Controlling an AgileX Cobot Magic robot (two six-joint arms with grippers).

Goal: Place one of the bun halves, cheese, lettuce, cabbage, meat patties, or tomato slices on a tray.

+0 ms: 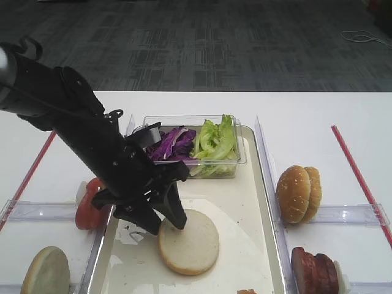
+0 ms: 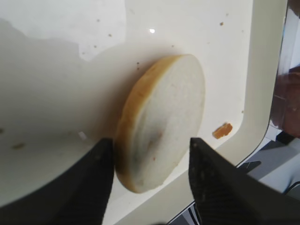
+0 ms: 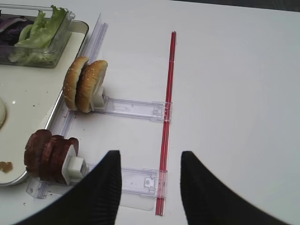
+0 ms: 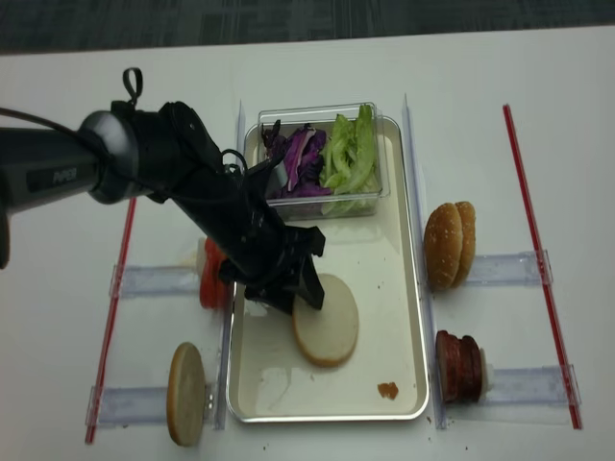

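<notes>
Left wrist view shows the left hand [image 2: 150, 187] gripping the pale bun half [image 2: 161, 119], which is held tilted over the tray [image 2: 56, 108] floor, not yet set down there, while the right hand [image 3: 150, 183] hangs open over the bench [image 3: 234, 93]

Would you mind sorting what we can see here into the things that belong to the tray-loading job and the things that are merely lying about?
Part of the job:
- bun half, held tilted over the tray
- left gripper, holding the bun half
- lettuce and cabbage in the clear tub
- meat patties
- tomato slices

Just lying about:
- red straws
- right gripper, open over bare table
</notes>
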